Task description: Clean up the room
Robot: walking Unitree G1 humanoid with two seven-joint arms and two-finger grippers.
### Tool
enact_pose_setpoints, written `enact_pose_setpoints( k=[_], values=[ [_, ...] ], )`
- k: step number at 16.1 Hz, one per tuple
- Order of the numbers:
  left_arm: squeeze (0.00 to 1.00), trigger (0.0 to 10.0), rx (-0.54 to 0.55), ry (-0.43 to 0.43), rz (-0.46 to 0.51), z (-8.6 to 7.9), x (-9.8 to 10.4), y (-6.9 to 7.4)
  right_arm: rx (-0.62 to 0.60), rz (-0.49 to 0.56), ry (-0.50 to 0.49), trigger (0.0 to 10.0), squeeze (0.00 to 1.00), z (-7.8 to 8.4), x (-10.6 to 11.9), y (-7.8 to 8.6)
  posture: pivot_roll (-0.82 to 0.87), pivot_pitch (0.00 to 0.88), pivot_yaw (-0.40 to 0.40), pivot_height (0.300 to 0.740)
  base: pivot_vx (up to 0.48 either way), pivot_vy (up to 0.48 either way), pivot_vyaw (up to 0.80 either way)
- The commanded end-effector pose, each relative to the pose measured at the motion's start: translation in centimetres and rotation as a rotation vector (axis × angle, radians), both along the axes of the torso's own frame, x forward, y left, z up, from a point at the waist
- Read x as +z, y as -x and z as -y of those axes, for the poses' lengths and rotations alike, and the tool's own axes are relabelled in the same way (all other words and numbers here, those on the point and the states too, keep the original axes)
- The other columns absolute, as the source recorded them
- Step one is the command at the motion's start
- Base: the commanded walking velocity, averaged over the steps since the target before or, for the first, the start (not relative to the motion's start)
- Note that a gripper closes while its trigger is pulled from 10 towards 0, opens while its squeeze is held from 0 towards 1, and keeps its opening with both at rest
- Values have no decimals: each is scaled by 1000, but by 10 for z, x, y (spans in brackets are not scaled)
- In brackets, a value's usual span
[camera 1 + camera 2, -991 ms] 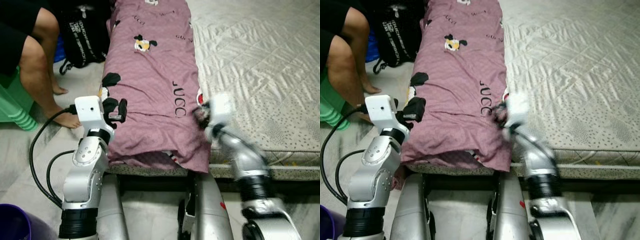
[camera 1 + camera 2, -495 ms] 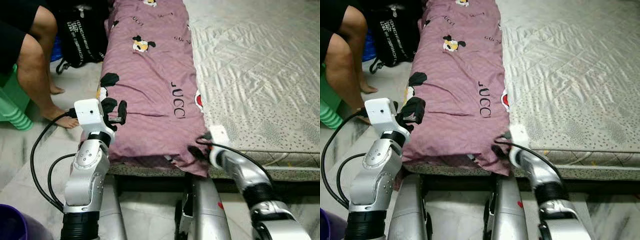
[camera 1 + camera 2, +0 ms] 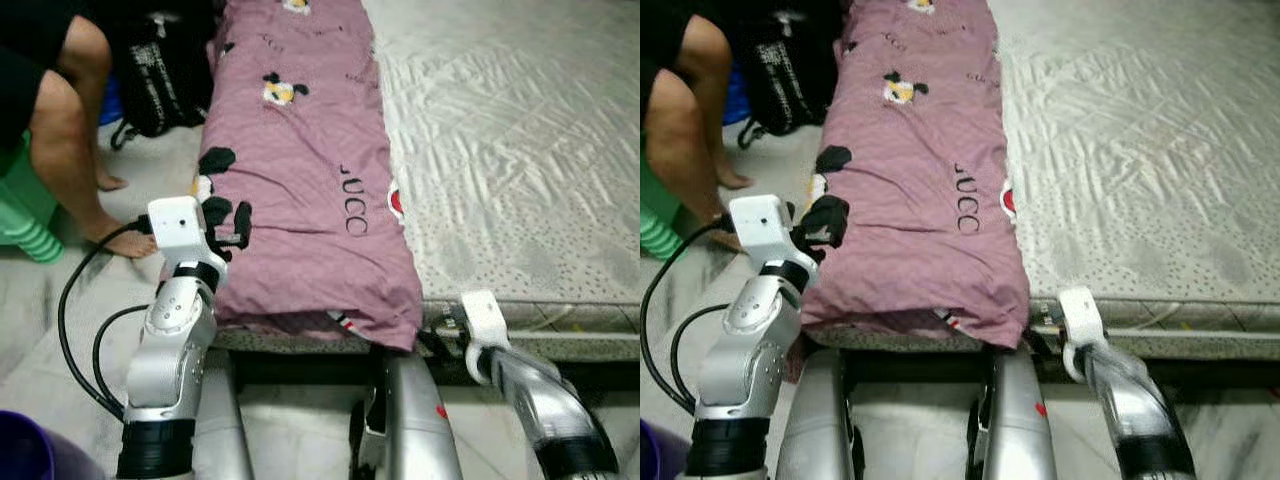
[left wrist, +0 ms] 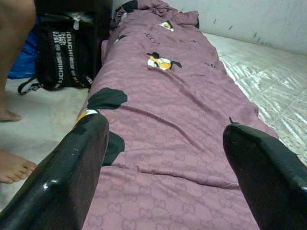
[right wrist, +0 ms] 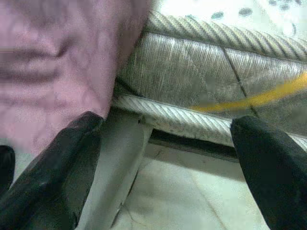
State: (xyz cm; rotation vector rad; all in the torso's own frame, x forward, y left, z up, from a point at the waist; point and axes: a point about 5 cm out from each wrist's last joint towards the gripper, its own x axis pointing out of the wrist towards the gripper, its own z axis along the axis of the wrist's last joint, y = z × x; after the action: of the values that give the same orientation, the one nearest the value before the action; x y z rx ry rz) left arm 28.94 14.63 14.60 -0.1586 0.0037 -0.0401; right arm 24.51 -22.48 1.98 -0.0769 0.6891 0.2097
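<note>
A purple blanket (image 3: 300, 180) printed with cartoon figures lies folded in a long strip along the left side of the grey mattress (image 3: 520, 150). My left gripper (image 3: 228, 222) is raised at the blanket's left edge, open, and its two fingers frame the cloth (image 4: 163, 96) without closing on it. My right gripper (image 3: 436, 342) sits low against the mattress's front side, just right of the blanket's hanging corner (image 5: 53, 72). It is open with nothing between the fingers, and the mattress piping (image 5: 201, 120) is right ahead of it.
A person's bare legs (image 3: 70, 130) and feet are at the left by a green stool (image 3: 25, 215). A black backpack (image 3: 160, 70) leans against the bed's far left side. A purple bin (image 3: 30, 455) is at the bottom left on the tiled floor.
My right gripper has dropped from the blanket's right edge on top of the mattress down to the mattress's front side. The left arm has stayed where it was.
</note>
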Motion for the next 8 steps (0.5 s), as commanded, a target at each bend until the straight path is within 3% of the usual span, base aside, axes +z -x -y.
enact_pose_setpoints(
  k=[1,2,3,5,6,7,8],
  values=[
    [0,10000,-1,-13,11,-2,1,-2,-71,81,10,10000,1000,6,8,8,26,79,-9,550,0,0,0],
    [0,10000,-1,-13,13,-2,2,-3,-93,117,17,10000,1000,7,12,11,26,79,-9,550,0,0,0],
    [0,10000,4,-18,22,-3,2,-6,-153,226,33,10000,1000,9,26,10,9,60,2,550,0,0,0],
    [0,10000,25,-30,60,-5,7,-10,-236,546,47,10000,1000,1,80,-11,-3,30,13,550,0,0,0],
    [0,10000,35,-35,74,-7,9,-11,-231,614,44,10000,1000,-5,94,-19,-6,14,16,550,0,0,0],
    [0,10000,48,-40,98,-9,12,-13,-215,715,22,10000,384,-18,117,-32,-6,0,17,550,0,0,0],
    [0,10000,50,-42,104,-9,13,-15,-208,759,2,10000,0,-26,128,-39,-4,0,18,550,0,0,0]
  ],
)
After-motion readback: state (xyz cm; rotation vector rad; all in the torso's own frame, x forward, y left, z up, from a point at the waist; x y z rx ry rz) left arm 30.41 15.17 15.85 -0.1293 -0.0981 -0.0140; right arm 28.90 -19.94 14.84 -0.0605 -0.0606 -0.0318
